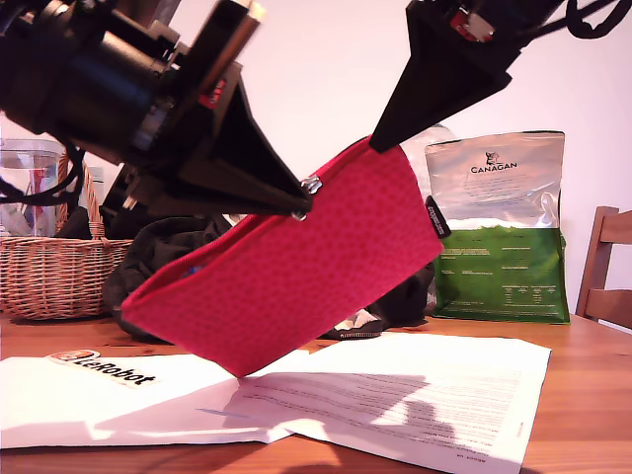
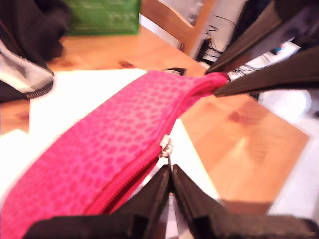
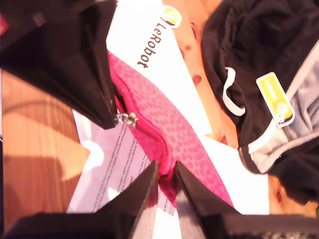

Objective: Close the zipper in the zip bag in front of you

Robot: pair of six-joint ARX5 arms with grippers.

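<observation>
- Black and close to the exterior camera, my first hand [image 1: 301,202] comes in from the exterior view's left; its two pointed fingers are pressed together at the small silver metal slider [image 1: 312,185], and the first wrist view shows the slider [image 2: 165,146] just at their tips. Whether they really pinch the pull tab, I cannot tell.
- My second hand [image 1: 380,146] reaches down from the upper part of the exterior view and is clamped on the upper end of the flat pink-red fabric pouch [image 1: 296,267], near the small black side tag [image 1: 436,217].
- Between the two hands the pouch hangs in the air above the desk, tilted, with its lower corner toward the exterior view's left.
- Along its top edge runs the red zipper [image 2: 130,177]; in the first wrist view the teeth on the near side of the slider look joined.
- Under the pouch lie white printed paper sheets [image 1: 415,395] on the brown wooden desk [image 1: 583,415], one with a LeRobot sticker [image 1: 104,367].
- Behind stand a green-and-silver Canagan bag [image 1: 499,237], a woven wicker basket [image 1: 54,276] and a black garment [image 1: 168,252].
</observation>
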